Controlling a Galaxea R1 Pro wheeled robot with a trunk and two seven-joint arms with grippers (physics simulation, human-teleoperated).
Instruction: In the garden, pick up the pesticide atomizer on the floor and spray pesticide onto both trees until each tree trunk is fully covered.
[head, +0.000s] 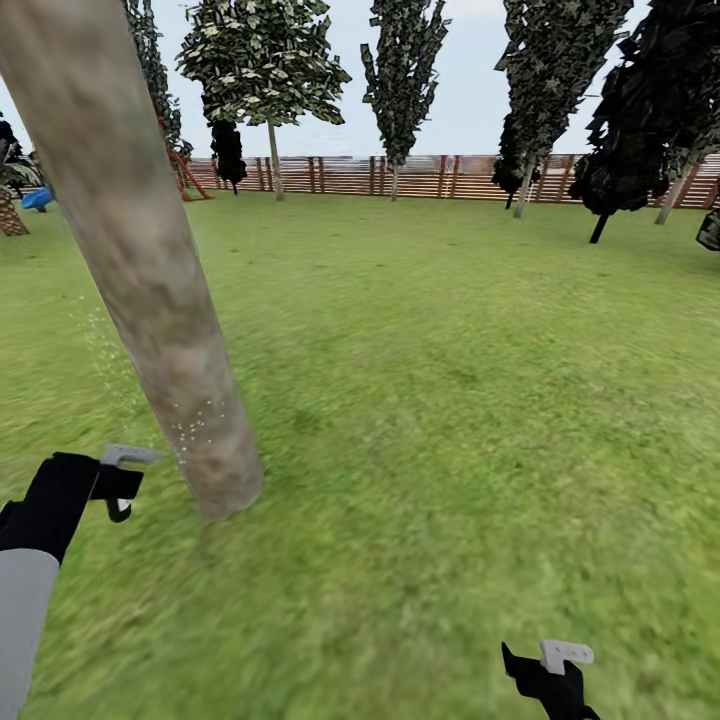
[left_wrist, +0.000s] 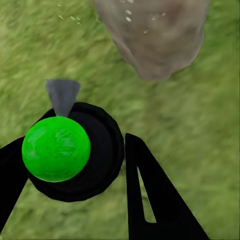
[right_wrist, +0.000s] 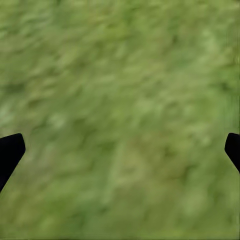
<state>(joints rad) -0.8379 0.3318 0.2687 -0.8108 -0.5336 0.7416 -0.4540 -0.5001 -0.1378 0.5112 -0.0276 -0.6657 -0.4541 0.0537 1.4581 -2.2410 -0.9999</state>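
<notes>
Atomizer (left_wrist: 56, 148) between left fingers (left_wrist: 150, 195), nozzle facing tree trunk (left_wrist: 155, 37).

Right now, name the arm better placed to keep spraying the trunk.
Left. The left gripper holds the atomizer, nozzle toward the tree trunk close by. The right gripper is open over grass.

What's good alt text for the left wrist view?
The left gripper holds the pesticide atomizer, a bright green ball in a black collar with a grey nozzle aimed at the base of a tree trunk. Pale droplets speckle the trunk; lawn lies all round.
</notes>
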